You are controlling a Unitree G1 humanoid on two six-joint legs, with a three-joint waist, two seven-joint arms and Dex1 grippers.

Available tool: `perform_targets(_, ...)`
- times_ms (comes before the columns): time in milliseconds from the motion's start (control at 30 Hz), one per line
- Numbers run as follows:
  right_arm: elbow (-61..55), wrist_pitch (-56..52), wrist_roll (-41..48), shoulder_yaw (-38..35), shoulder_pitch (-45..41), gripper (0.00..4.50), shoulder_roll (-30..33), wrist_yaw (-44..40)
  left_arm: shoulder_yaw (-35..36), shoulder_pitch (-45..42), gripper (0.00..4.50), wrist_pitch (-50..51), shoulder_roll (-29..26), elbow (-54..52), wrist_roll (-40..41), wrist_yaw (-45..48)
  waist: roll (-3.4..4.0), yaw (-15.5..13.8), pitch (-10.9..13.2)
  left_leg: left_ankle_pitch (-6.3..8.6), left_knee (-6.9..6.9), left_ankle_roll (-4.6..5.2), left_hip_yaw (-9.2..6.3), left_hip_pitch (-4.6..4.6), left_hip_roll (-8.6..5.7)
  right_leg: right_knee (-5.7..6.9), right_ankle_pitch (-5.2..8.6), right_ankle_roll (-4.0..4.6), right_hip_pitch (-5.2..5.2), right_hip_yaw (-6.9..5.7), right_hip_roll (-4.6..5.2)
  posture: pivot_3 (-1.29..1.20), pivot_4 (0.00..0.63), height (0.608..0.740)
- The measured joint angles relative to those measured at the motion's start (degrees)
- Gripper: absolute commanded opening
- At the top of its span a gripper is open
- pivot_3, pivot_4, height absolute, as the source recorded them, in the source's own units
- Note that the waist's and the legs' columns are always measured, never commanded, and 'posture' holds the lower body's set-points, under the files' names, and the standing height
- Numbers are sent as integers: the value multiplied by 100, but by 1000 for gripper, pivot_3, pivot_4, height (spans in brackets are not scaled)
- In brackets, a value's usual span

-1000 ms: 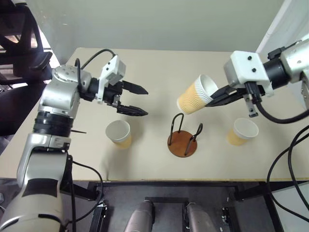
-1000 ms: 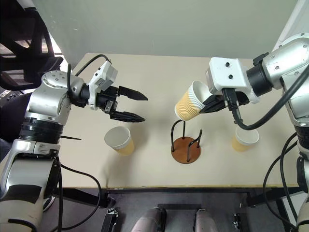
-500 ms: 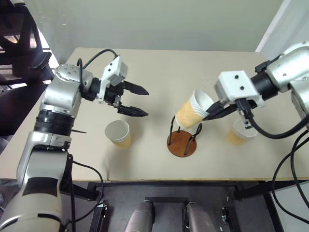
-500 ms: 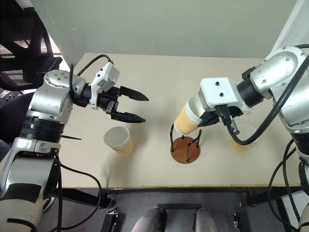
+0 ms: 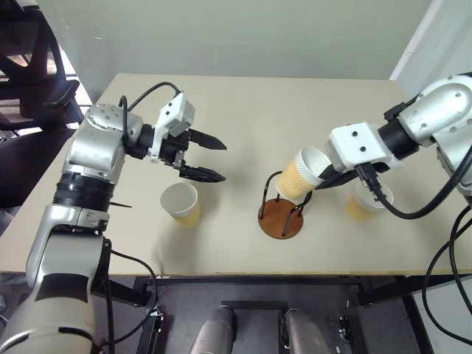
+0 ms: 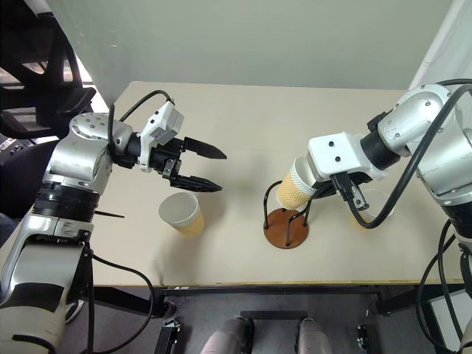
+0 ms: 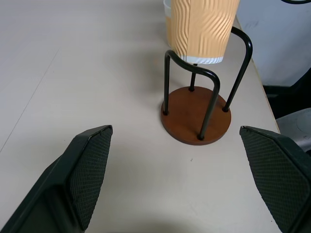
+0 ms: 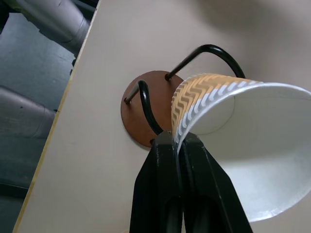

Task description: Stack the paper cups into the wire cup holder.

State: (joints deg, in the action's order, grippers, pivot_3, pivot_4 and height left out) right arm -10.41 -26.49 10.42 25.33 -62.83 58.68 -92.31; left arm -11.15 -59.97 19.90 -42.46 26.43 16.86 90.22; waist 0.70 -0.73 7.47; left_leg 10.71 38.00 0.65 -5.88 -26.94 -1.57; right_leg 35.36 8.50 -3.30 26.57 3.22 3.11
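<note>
A tan ribbed paper cup [image 5: 301,177] hangs tilted, its bottom down between the two black loops of the wire cup holder [image 5: 280,219]. My right gripper [image 8: 177,141] is shut on that cup's rim, one finger inside and one outside. A second paper cup [image 5: 181,203] stands upright on the table to the left of the holder. A third cup [image 5: 363,204] stands to the right, partly hidden behind my right arm. My left gripper [image 5: 223,161] hovers open above the table, just behind the left cup, pointing toward the holder [image 7: 196,115].
The beige table [image 5: 236,110] has bare room at the back and between the cups. Its front edge [image 5: 243,274] runs close to the holder. A black chair [image 5: 33,81] stands off the table's left side.
My right gripper has come down and to the left with the cup, bringing the cup's bottom from above the holder in between the loops. The left arm has stayed put.
</note>
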Motion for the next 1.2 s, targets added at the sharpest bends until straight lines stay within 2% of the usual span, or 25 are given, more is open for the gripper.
perform_targets(267, -119, -514, 204, -76, -12, 3622, -401, 52, 0, 0, 4500, -102, 22, 12, -54, -2, 0, 7, 0, -2, 1, 0, 0, 1, 0, 3, 0, 0, 1, 0, -1, 0, 150, 740)
perform_targets(433, -136, -1417, 641, -629, -202, 3622, -785, 534, 0, 0, 4500, -109, 44, 18, -74, -27, 0, 2, 0, -3, 2, -1, 1, 0, 0, 5, 0, 0, 3, 0, -1, 0, 150, 740)
perform_targets(600, -358, -2239, 1166, -1180, -235, 3622, -691, 815, 21, 62, 4500, -141, -107, -60, -110, -32, -1, 2, -1, -2, -2, -2, 2, -3, -1, 0, 1, 1, 5, 1, -1, 0, 150, 740)
perform_targets(800, -781, -3088, 1962, -1971, -191, 3622, -140, 978, 9, 331, 4500, -769, -1151, -567, -578, -1, -1, 21, -1, 1, -15, -8, 4, -5, 2, 7, 14, 3, 21, 7, -10, 0, 150, 740)
perform_targets(933, -835, -3147, 2158, -2036, -103, 3622, -23, 1049, -126, 358, 4500, -1061, -1573, -847, -594, 16, -3, 21, -2, -5, -12, -14, 1, -4, 2, 27, 18, 9, 28, 8, -10, 0, 150, 740)
perform_targets(1200, -645, -2968, 2204, -2002, -56, 3622, 175, 1014, -704, 490, 4500, -1150, -2798, -1929, 94, 26, -3, 42, -3, -9, -20, -24, 4, -3, 3, 65, 29, 25, 56, 18, -10, 0, 150, 740)
